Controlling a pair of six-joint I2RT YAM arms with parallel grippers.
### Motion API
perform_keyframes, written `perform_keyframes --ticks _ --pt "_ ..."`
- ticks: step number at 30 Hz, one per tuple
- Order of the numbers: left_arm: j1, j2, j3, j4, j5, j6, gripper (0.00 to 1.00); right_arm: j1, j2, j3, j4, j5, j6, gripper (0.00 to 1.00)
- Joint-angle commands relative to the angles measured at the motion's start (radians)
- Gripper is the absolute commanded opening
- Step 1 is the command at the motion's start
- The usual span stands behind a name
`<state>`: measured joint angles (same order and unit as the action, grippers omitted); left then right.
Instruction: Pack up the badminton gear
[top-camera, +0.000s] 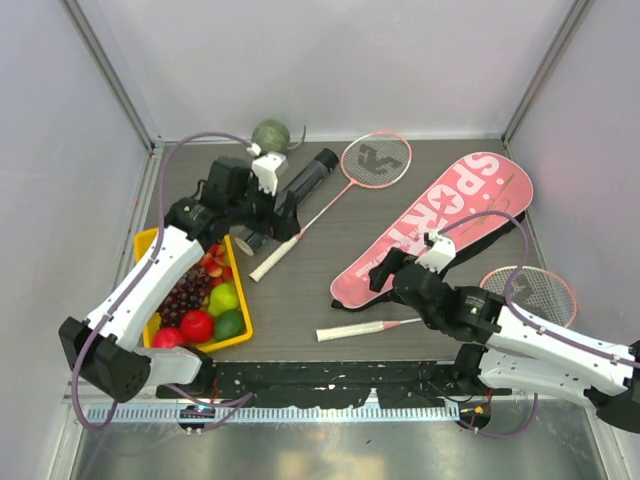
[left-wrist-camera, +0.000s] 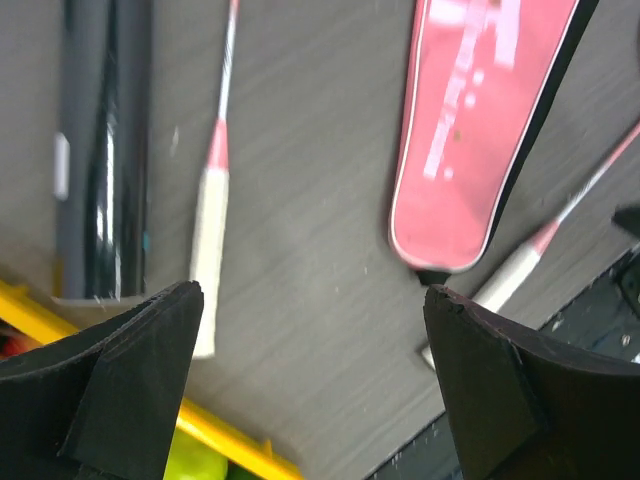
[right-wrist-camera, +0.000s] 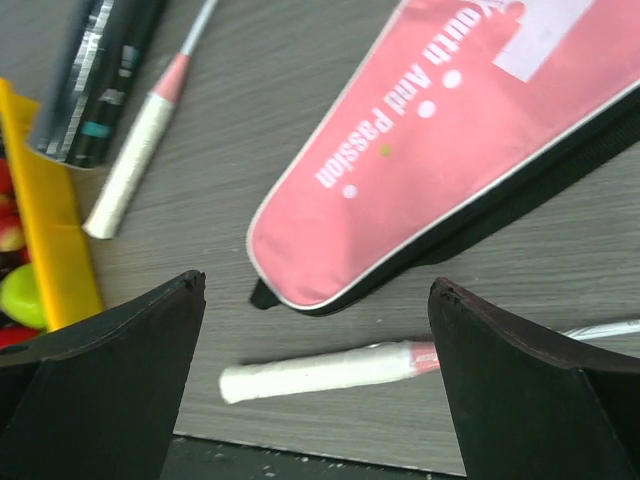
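A large pink "SPORT" racket bag (top-camera: 450, 222) lies diagonally at the centre right. One pink-framed racket (top-camera: 376, 160) lies at the back, its white handle (left-wrist-camera: 208, 255) reaching toward the yellow tray. The second racket (top-camera: 542, 294) lies near the front right, its white handle (right-wrist-camera: 322, 370) just below the bag's narrow end (right-wrist-camera: 400, 170). A long black tube (top-camera: 308, 176) lies at the back left. My left gripper (top-camera: 287, 222) hovers open over the first handle's end, nothing between its fingers (left-wrist-camera: 150, 350). My right gripper (top-camera: 385, 274) hangs open above the second handle, holding nothing.
A yellow fruit tray (top-camera: 146, 240) with grapes, apples and limes sits at the front left, its rim (left-wrist-camera: 215, 432) under my left gripper. A green round melon (top-camera: 270, 135) rests at the back wall. Grey walls enclose the table; a black rail runs along the near edge.
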<state>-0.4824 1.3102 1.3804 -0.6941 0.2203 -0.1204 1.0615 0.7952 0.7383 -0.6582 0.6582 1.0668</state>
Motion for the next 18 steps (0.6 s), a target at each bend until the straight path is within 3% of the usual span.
perform_keyframes --ticks 1,6,8,12,18 --pt "-0.004 -0.142 -0.128 0.019 0.036 -0.025 0.94 -0.069 0.027 -0.063 0.095 0.041 0.049 0.97" --pt "-0.07 -0.238 -0.303 0.062 -0.067 0.071 0.94 -0.367 -0.011 -0.238 0.291 -0.208 -0.063 1.0" --pt "-0.126 -0.235 -0.301 0.039 -0.131 0.102 0.94 -0.447 -0.03 -0.31 0.363 -0.259 -0.099 1.0" --pt "-0.266 -0.215 -0.274 -0.015 -0.275 0.183 0.93 -0.543 -0.05 -0.372 0.448 -0.285 -0.157 1.0" --pt "-0.278 -0.209 -0.261 -0.018 -0.233 0.156 0.89 -0.672 0.021 -0.422 0.564 -0.37 -0.148 0.88"
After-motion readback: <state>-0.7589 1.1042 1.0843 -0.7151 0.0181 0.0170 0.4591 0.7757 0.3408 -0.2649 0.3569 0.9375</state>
